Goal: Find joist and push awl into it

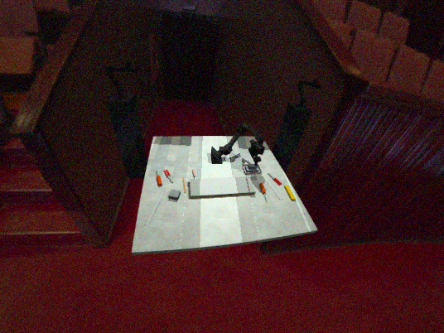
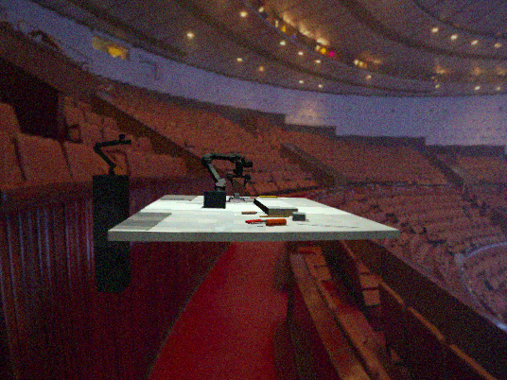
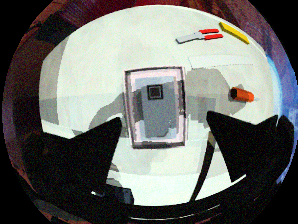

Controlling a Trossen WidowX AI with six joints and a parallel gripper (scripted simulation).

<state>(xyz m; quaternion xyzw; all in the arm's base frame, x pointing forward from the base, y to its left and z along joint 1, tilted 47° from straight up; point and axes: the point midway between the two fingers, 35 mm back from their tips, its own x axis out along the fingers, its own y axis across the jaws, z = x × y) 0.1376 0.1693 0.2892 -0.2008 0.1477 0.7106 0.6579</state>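
Observation:
The grey stud finder (image 3: 159, 116) with its dark square window lies in the tray (image 3: 128, 111) (image 1: 253, 173). My gripper (image 3: 165, 117) (image 2: 239, 181) is open and empty above the tray, its fingertips standing wide on either side of it in the wrist view. The pale floor panel (image 1: 220, 188) (image 2: 275, 208) lies across the middle of the table. A tool with an orange handle (image 1: 262, 188) (image 3: 242, 95) and a thin shaft, which looks like a screwdriver, lies just right of the panel in the top view. No hole can be made out in the panel at this size.
Red-handled pliers or cutters (image 3: 212, 36) and a yellow tool (image 1: 290, 193) (image 3: 234, 33) lie at the right. Left of the panel are a grey block (image 1: 174, 195), a pencil-like stick (image 1: 184, 185), another orange-handled tool (image 1: 158, 180) and a red-handled tool (image 1: 169, 177).

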